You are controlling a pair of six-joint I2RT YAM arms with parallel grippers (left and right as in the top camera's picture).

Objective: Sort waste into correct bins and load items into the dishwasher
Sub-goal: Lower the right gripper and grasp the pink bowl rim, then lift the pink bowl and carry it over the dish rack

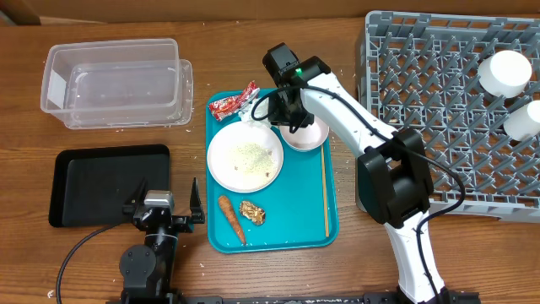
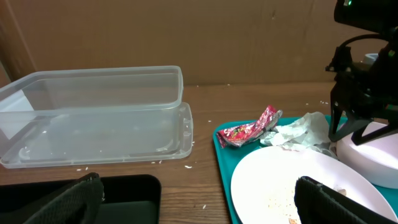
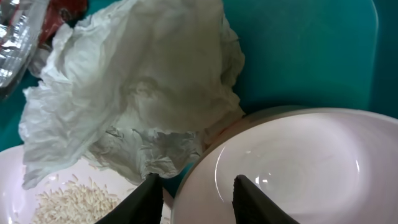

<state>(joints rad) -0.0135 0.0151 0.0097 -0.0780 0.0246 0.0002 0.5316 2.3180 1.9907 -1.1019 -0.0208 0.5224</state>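
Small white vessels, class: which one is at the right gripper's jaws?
The small white bowl on the teal tray: the right gripper has its jaws astride the rim. The two other white vessels stand in the grey dish rack.

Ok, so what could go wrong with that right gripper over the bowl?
The right gripper straddles the rim of the bowl right beside the crumpled tissue, so closing might pinch tissue too and weaken the hold. The bowl also sits right next to the plate of rice; a slipping or dragged bowl could scatter grains over the teal tray.
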